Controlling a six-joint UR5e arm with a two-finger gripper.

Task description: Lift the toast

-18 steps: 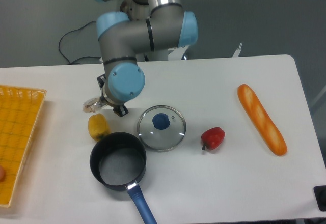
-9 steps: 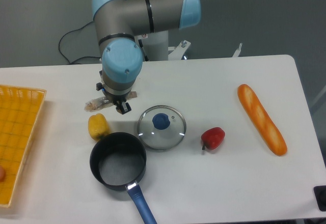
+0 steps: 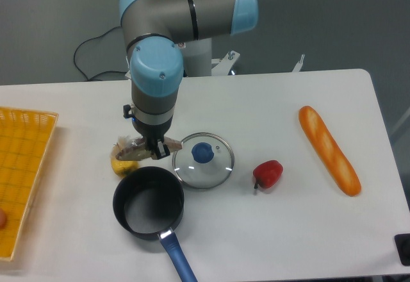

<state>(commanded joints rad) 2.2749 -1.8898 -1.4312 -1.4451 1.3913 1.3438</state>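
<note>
Orange basket sits cut off at the left edge, a small reddish thing barely showing low inside it. Next right, the toast lies flat in the gripper, held above the yellow pepper, which it mostly hides. The fingers are largely hidden under the wrist, closed on the toast. The arm reaches from the far side, its wrist pointing straight down over the spot just far of the black pot. The pot stands near, nothing visible inside, blue handle toward the near edge. A glass lid lies beside it, then a red pepper, and far right a baguette.
</note>
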